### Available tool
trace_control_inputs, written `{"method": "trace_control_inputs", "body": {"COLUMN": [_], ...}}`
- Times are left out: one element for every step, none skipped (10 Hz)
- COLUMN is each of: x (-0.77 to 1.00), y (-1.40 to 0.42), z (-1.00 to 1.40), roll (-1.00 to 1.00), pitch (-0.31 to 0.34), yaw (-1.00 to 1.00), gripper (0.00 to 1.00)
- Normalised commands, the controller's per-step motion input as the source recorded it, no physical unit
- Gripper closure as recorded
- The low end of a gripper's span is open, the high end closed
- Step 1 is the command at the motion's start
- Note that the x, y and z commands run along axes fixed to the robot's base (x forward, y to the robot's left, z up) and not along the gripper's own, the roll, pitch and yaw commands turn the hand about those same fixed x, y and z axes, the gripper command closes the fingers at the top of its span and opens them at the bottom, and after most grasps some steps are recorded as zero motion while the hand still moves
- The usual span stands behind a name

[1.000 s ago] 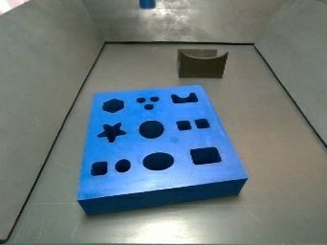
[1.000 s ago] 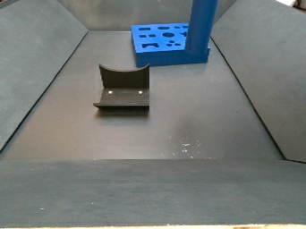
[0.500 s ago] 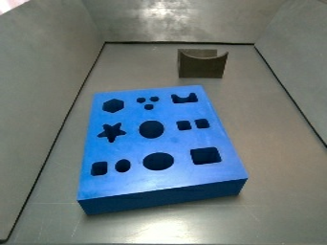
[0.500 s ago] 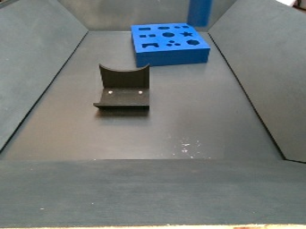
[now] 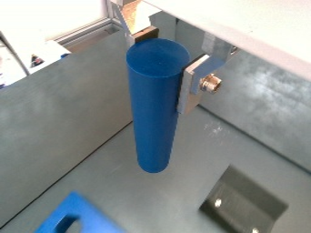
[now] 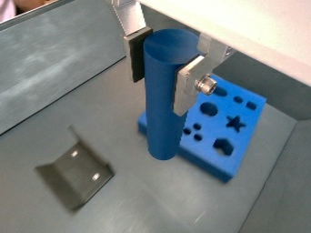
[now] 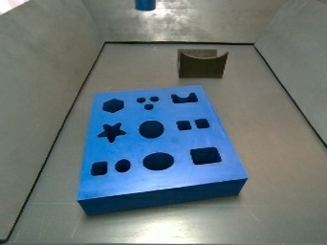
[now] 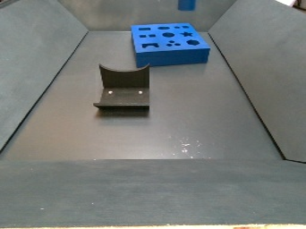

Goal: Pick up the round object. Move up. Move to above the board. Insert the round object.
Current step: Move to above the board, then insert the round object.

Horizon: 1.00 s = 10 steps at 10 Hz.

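The round object, a smooth blue cylinder peg (image 5: 155, 109), hangs upright in my gripper (image 5: 165, 58), which is shut on its upper end in both wrist views (image 6: 163, 69). The peg (image 6: 163, 100) is high above the floor. Only its lower tip shows at the top edge of both side views (image 7: 144, 4) (image 8: 188, 4). The board (image 7: 160, 144), a thick blue slab with dark cut-out holes, lies flat on the floor and shows in a side view (image 8: 171, 43) and below the peg in a wrist view (image 6: 228, 127).
The dark fixture with a curved notch (image 7: 202, 63) stands on the floor away from the board, and shows too in a side view (image 8: 122, 88) and a wrist view (image 6: 75, 171). Grey sloping walls (image 7: 52, 105) enclose the floor.
The peg has risen with the gripper: in a side view it went from a long blue bar in front of the board to a small tip at the top edge, shifted slightly sideways.
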Motion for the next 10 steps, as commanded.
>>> {"method": "trace_control_inputs", "body": {"x": [0.18,0.19,0.2,0.22,0.23,0.26,0.22,0.16,0.13,-0.03], "y": [-1.0,-1.0,-1.0,-1.0,-1.0,-1.0,-0.76,-0.41,-0.28,0.0], "z": [0.01,0.02,0.02,0.02,0.03,0.04,0.04,0.03,0.03,0.0], "roll": [0.0,-0.01,0.0,0.01,0.01,0.01,0.02,0.04,0.05,0.0], "pitch": [0.129,0.131,0.131,0.129,0.132,0.139,0.14,0.143,0.133,-0.037], "yaw": [0.01,0.01,0.01,0.01,0.01,0.01,0.01,0.01,0.01,0.0], "gripper": [1.0,1.0,1.0,1.0,1.0,1.0,1.0,1.0,1.0,1.0]}}
